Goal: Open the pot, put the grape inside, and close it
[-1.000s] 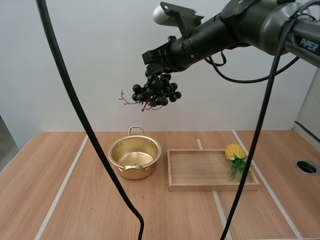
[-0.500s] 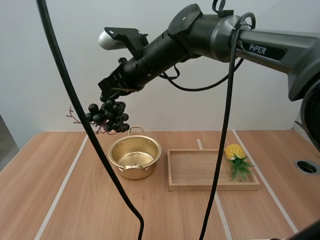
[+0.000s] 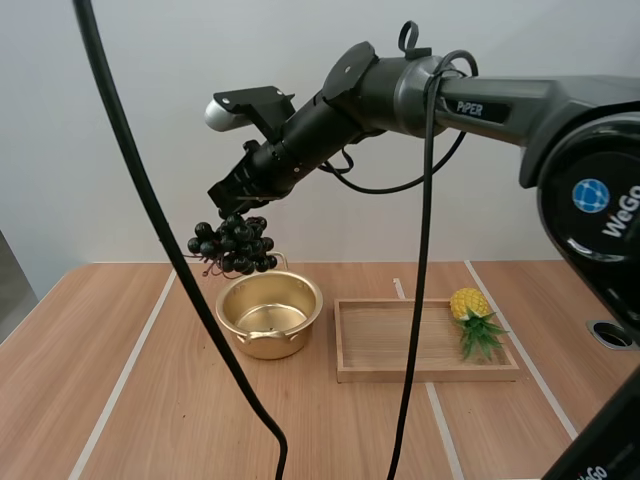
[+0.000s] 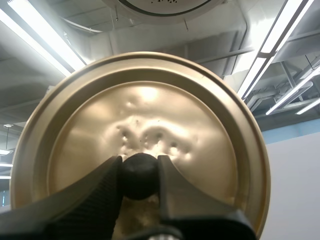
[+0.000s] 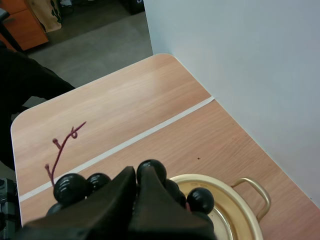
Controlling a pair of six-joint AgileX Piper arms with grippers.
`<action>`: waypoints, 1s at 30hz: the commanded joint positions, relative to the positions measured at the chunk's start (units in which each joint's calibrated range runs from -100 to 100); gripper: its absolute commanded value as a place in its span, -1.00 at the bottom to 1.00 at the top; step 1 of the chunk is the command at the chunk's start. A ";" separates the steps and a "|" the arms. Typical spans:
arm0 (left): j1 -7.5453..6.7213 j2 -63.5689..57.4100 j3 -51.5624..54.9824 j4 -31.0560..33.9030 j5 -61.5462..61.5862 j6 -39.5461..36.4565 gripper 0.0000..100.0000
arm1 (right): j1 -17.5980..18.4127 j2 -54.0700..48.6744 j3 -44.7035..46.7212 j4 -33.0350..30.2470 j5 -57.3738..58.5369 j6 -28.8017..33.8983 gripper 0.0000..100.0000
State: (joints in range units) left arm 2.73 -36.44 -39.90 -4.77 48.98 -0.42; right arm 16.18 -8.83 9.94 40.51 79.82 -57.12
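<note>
My right gripper (image 3: pixel 233 199) is shut on a bunch of black grapes (image 3: pixel 232 246) that hangs just above the far left rim of the open golden pot (image 3: pixel 269 314). From the right wrist, the dark fingers (image 5: pixel 131 190) pinch the grapes (image 5: pixel 72 186) over the pot's rim (image 5: pixel 225 192) and handle. My left gripper (image 4: pixel 139 170) is shut on the black knob (image 4: pixel 139 175) of the golden lid (image 4: pixel 140 145), held up facing the camera.
A wooden tray (image 3: pixel 425 340) lies right of the pot, with a small toy pineapple (image 3: pixel 473 316) at its right end. White tape lines cross the wooden table (image 3: pixel 150 420). A round hole (image 3: pixel 611 333) sits at the table's right edge.
My right arm swung the grapes from high right over to the left, then lowered them slightly rightward to just above the pot's rim.
</note>
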 commanded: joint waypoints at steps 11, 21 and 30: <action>0.02 0.00 -0.29 -0.17 -2.40 -0.21 -1.00 | -0.01 9.15 -0.47 -0.14 -2.55 -0.31 -1.00; 0.02 0.00 -0.29 -0.17 -2.40 -0.21 -1.00 | -0.01 13.92 -0.47 -2.81 -5.96 -0.01 -1.00; 0.02 0.00 -0.29 -0.20 -2.56 -0.21 -1.00 | -0.43 16.13 -0.34 -8.04 -9.91 1.05 -1.00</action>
State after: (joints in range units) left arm 2.73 -36.44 -39.90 -4.77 48.98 -0.42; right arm 16.03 7.63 9.94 33.47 70.94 -56.13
